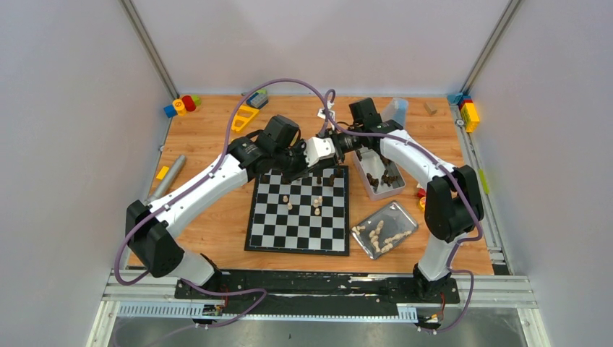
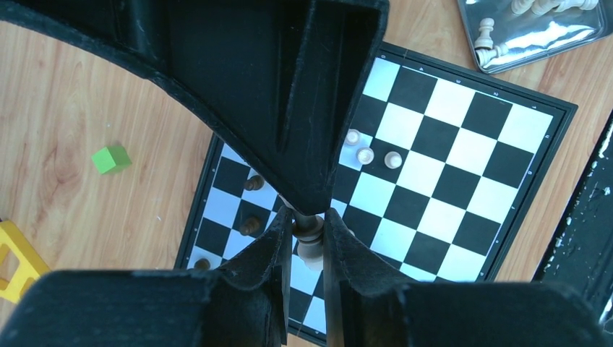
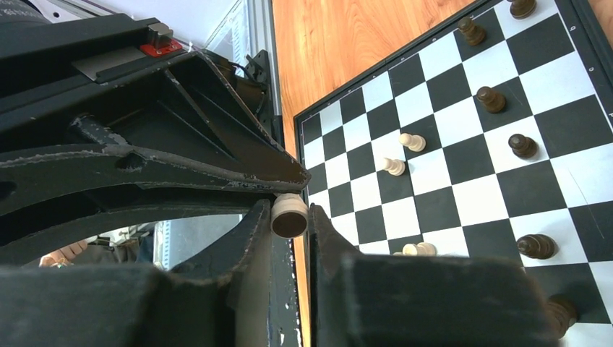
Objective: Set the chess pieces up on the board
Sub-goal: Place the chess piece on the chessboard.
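Both grippers meet above the far edge of the board [image 1: 289,235]. My left gripper [image 2: 309,235] is shut on the stem of a cream chess piece [image 2: 311,249]. My right gripper [image 3: 290,217] is shut on the same piece's base [image 3: 288,223]. In the top view the left gripper [image 1: 300,168] and the right gripper [image 1: 312,157] touch tip to tip and hide the piece. A few cream pieces [image 1: 316,204] stand mid-board. Several dark pieces [image 1: 332,179] stand along the far rows; they also show in the right wrist view [image 3: 491,99].
A metal tray [image 1: 405,217] with several cream pieces lies right of the board. A clear bin [image 1: 365,189] with dark pieces stands beyond it. Toy blocks [image 1: 182,105] sit far left and others [image 1: 468,114] far right. A green cube [image 2: 111,159] lies beyond the far edge of the board.
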Action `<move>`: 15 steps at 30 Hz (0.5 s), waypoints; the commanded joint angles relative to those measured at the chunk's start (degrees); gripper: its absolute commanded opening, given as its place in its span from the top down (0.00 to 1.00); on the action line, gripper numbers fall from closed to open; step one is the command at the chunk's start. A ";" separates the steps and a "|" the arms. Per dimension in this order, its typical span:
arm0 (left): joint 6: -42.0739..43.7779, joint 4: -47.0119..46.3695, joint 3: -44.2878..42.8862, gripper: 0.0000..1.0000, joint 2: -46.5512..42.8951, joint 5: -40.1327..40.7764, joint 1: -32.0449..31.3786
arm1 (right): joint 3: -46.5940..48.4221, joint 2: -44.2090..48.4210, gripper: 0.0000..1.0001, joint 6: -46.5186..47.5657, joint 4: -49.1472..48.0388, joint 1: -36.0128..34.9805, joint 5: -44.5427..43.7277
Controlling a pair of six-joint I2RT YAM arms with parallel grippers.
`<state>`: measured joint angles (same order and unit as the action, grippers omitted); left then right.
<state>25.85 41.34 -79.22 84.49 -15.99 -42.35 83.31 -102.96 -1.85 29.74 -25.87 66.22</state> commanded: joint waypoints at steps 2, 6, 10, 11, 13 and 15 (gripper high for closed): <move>-1.46 -2.27 0.11 0.63 -1.46 0.64 -0.39 | 1.63 1.26 0.96 1.03 -0.95 0.66 0.84; -2.84 -3.92 0.85 0.41 -2.60 3.41 -0.37 | 0.57 2.62 1.00 0.81 -1.02 2.95 0.89; -4.24 -5.21 2.04 0.18 -5.02 4.95 -0.22 | -0.57 4.23 1.00 0.61 -1.36 6.11 2.92; -4.41 -5.88 2.27 0.15 -6.00 5.07 0.13 | -0.79 4.51 1.00 0.57 -1.55 6.72 3.58; -5.50 -6.88 2.53 0.07 -7.08 4.48 1.49 | -1.71 5.34 1.00 0.38 -2.19 7.95 4.75; -7.52 -7.11 1.69 0.04 -7.03 -0.89 4.15 | -3.18 6.31 1.00 0.19 -3.90 8.66 5.65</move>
<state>22.26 38.00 -76.55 80.60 -12.05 -41.43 81.97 -100.68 -1.85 29.47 -18.70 67.72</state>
